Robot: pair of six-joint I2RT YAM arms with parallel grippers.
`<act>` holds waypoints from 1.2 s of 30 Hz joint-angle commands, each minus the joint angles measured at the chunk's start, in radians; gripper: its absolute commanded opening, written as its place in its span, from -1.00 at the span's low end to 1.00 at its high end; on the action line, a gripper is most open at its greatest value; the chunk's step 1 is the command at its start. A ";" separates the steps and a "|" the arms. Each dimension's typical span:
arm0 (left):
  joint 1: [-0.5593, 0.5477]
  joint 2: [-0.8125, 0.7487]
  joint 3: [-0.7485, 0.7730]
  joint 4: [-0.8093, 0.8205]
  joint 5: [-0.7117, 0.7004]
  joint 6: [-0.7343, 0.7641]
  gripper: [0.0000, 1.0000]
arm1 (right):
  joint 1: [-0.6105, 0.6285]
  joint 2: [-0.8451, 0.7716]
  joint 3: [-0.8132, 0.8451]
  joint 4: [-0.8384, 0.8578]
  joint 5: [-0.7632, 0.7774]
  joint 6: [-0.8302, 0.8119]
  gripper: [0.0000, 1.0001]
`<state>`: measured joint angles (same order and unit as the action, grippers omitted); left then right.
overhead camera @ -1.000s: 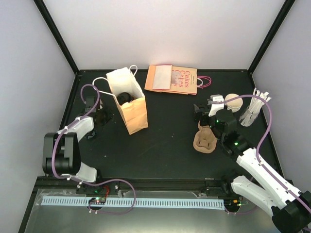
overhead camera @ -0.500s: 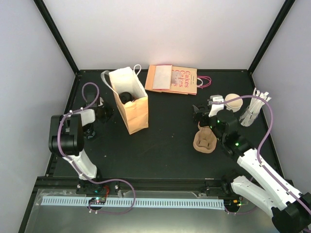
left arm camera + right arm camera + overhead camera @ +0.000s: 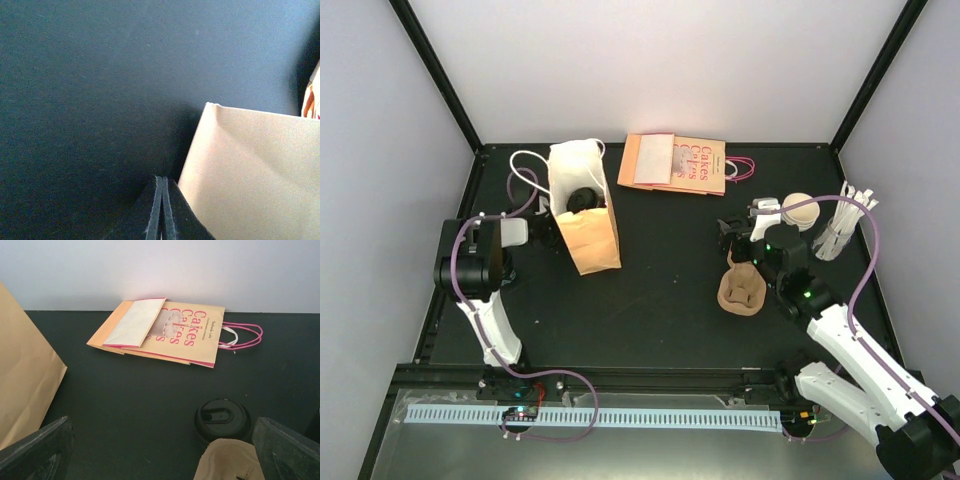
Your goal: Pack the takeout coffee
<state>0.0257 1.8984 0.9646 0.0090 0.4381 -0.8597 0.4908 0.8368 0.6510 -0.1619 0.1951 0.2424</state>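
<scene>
While left hand (image 3: 161, 197) sits clenched by the paper bag (image 3: 592, 236), right hand (image 3: 160, 450) released, pulp carrier (image 3: 227, 461) fronting takeout coffee (image 3: 222, 418)

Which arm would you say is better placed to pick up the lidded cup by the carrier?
Right: the right gripper is open and faces the cup just ahead; the left gripper is shut, far off beside the bag.

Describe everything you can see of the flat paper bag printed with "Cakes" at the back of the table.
The flat paper bag is tan-orange with pink edges and repeated pink "Cakes" lettering. It lies folded flat on the black table, close to the white back wall. A paler flap is folded over one end; pink and white cord handles stick out from the other. Only the table touches it.
</scene>
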 commanded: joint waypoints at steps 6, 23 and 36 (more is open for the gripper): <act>-0.063 0.046 0.069 0.043 0.039 -0.049 -0.97 | -0.021 0.009 0.023 0.003 -0.029 0.007 1.00; -0.119 0.001 0.036 0.025 -0.024 -0.028 -0.97 | -0.052 0.027 0.025 -0.015 -0.048 0.004 1.00; -0.105 -0.206 -0.200 0.027 -0.002 0.026 -0.97 | -0.059 0.025 0.020 -0.019 -0.067 0.011 1.00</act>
<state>-0.0750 1.7588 0.8253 0.0261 0.4061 -0.8562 0.4408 0.8684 0.6525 -0.1814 0.1452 0.2436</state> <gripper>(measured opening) 0.018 1.000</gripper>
